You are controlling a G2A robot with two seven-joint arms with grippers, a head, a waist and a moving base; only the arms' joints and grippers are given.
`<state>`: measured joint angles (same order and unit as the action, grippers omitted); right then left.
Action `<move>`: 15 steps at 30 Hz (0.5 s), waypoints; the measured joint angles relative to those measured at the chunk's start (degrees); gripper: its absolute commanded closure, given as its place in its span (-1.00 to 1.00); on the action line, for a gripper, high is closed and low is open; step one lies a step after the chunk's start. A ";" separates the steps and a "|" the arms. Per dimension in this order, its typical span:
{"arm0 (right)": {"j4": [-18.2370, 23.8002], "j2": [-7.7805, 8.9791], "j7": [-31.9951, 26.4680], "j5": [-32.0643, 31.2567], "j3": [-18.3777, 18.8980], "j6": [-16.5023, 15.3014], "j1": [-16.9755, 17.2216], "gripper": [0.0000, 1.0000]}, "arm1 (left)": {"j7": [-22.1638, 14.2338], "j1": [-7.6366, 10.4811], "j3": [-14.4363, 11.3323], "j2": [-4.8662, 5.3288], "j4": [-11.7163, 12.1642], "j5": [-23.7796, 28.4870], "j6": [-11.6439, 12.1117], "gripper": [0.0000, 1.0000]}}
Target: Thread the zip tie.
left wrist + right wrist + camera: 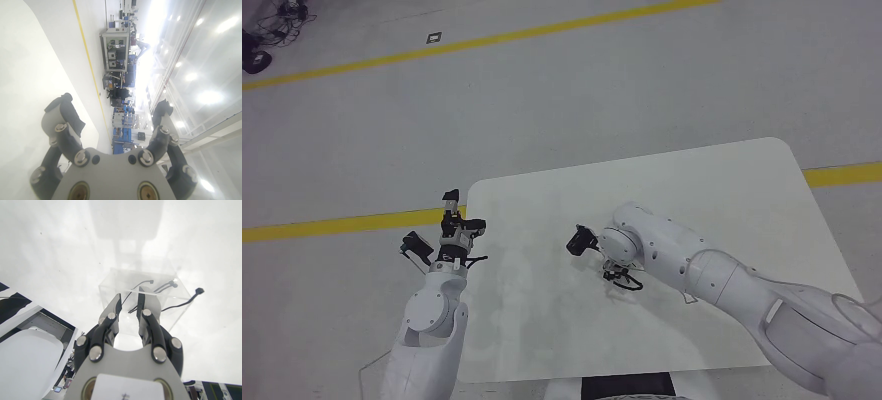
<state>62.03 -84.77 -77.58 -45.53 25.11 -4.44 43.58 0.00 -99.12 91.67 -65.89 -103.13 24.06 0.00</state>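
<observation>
Right claw (129, 294): fingers apart, gripping nothing, tips at a clear box (170, 296), centre of top view. Black zip ties (164, 286) lie in the box; one hangs over its wall. Left claw (115, 100): wide open, empty, at the table (722, 200) edge, left of frame.

Blk zip ties (198, 291), clear box (113, 281), wht table (56, 247).

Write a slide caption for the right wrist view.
Right hand, open, pointed at a clear box holding black zip ties on the white table.
</observation>
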 measured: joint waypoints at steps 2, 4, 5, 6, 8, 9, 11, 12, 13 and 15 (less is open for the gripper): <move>0.01 0.03 -0.11 -0.21 0.12 0.00 0.15 0.56 | 0.00 0.00 0.00 0.00 0.00 0.00 0.00 -1.00; -0.03 0.00 -0.28 -0.46 0.13 -0.03 0.35 0.54 | 0.00 0.00 0.00 0.00 0.00 0.00 0.00 -1.00; -0.09 -0.03 -0.37 -0.54 0.11 -0.07 0.42 0.54 | 0.00 0.00 0.00 0.00 0.00 0.00 0.00 -1.00; -0.23 -0.09 -0.45 -0.68 0.06 -0.11 0.49 0.54 | 0.00 0.00 0.00 0.00 0.00 0.00 0.00 -1.00; -0.54 -0.20 -0.45 -0.83 -0.02 -0.19 0.57 0.54 | 0.00 0.00 0.00 0.00 0.00 0.00 0.00 -1.00; -0.73 -0.29 -0.42 -0.85 -0.02 -0.26 0.57 0.52 | 0.00 0.00 0.00 0.00 0.00 0.00 0.00 -1.00; -0.94 -0.39 -0.40 -0.85 0.00 -0.36 0.55 0.52 | 0.00 0.00 0.00 0.00 0.00 0.00 0.00 -1.00; -1.07 -0.46 -0.40 -0.89 0.01 -0.43 0.54 0.52 | 0.00 0.00 0.00 0.00 0.00 0.00 0.00 -1.00; -1.19 -0.51 -0.38 -0.94 0.01 -0.51 0.54 0.52 | 0.00 0.00 0.00 0.00 0.00 0.00 0.00 -1.00; -1.50 -0.66 -0.30 -1.10 -0.02 -0.70 0.51 0.52 | 0.00 0.00 0.00 0.00 0.00 0.00 0.00 -1.00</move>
<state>60.53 -85.43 -77.88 -46.64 25.09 -5.13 44.09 0.00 -99.12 91.67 -65.89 -103.13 24.06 0.00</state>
